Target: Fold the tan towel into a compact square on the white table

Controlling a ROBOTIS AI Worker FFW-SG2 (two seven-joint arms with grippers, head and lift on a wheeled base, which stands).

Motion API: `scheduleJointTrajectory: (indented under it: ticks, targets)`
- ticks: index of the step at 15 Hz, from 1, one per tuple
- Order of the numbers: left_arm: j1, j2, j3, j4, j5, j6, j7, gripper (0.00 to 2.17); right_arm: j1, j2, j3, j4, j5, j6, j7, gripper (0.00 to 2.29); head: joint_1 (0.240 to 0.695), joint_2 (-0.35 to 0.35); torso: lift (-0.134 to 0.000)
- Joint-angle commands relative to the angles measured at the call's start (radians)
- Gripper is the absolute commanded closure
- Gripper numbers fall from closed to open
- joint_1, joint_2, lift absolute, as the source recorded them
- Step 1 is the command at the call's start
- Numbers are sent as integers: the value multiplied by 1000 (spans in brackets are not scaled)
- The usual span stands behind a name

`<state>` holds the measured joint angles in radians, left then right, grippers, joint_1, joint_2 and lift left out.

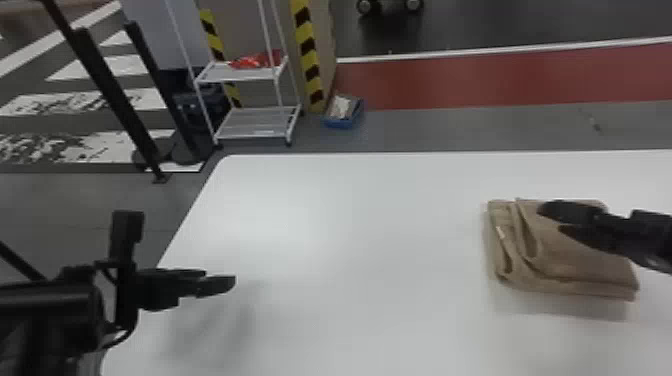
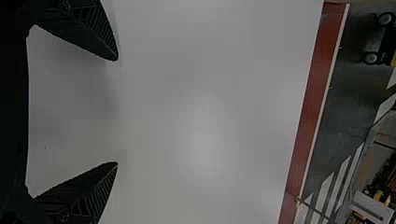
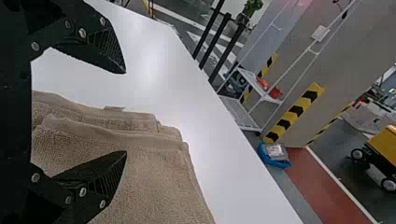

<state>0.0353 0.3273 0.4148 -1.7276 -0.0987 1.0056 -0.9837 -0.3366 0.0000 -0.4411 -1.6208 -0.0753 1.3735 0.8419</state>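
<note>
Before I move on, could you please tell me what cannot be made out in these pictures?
Tan towel, head view: part is hidden behind the right gripper.
Tan towel, right wrist view: cut off by the bottom edge.
White table, head view: cut off by the right and bottom edges.
Red contents of the rack, head view: too small to identify.

Black, thick-bodied left arm (image 1: pixel 50 312) enters the head view low at the left edge; black two-fingered left claw (image 1: pixel 220 280) points inward, roughly level. Flat tapered fingers (image 2: pixel 91 35), inner faces ribbed, spread wide. Black two-fingered right claw (image 1: pixel 550 218) comes in from the right edge, aimed leftward; its matching ribbed fingers (image 3: pixel 105 49) well apart.
</note>
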Motion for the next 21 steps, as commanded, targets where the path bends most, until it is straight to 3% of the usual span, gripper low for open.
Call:
scheduleJointTrajectory:
  ticks: [1,4,5,8,10,14,18,21]
  targets:
    - [0,3,2,-1,1,0,-3,87,11,1,-42,-24,-34,-15,-7,73,695,208,-123]
    - [2,4,5,-1,4,-3,-7,87,36,1,-51,-70,8,37,-29,319,695,192,-123]
    - [2,4,7,-1,5,-6,-9,87,56,1,-65,-93,9,56,-20,576,695,183,-123]
    - [2,6,7,-1,5,-6,-15,90,148,-35,-64,-203,5,157,65,1656,695,180,-123]
    - [2,6,7,-4,5,-6,-23,103,200,-54,-64,-288,-3,199,109,1963,695,184,-123]
    - [12,9,13,-9,5,-9,-26,137,278,-129,-38,-370,9,199,135,1963,695,179,-123]
    - [26,9,24,-10,8,-15,-27,144,277,-192,18,-363,89,199,135,1986,695,155,-123]
    - [32,9,25,-9,10,-43,-29,144,243,-204,74,-275,175,199,131,1986,695,142,-123]
